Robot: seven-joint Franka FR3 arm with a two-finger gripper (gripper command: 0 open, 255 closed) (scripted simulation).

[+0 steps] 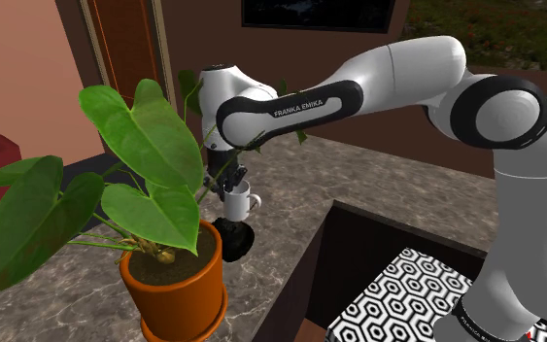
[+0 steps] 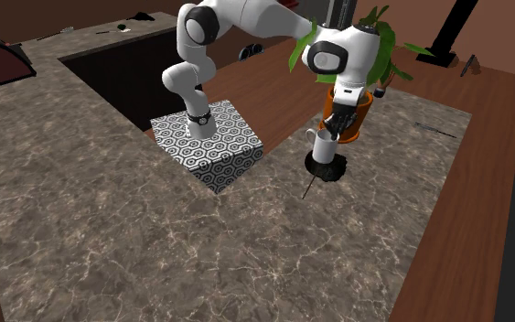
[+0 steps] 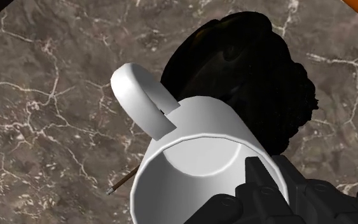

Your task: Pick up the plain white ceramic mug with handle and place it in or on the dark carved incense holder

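The mug (image 1: 238, 200) hangs in the air, tilted, just above the incense holder (image 1: 232, 239) and clear of the counter (image 1: 388, 185). The gripper (image 1: 230, 181) has closed down on the mug's wall at the rim. In the wrist view the black fingers (image 3: 260, 184) pinch that rim, seemingly one inside and one outside, on the side away from the handle (image 3: 142, 95).

The mug looks rigid, smooth and glossy. I judge it fairly light but slippery, and likely to chip if it drops onto the stone-like counter. A pinch on the rim wall is a reasonable hold, since the handle loop looks too narrow and curved for these fingers. With a grip on one side only, though, the cup can swing or slip. The holder below is dark and lumpy, so the mug may not sit flat on it.

By count:
- one mug
- one incense holder
- one thin stick (image 3: 123, 181) poking out from the holder
- one potted plant with an orange pot (image 1: 176, 290) close by
- one arm with one gripper
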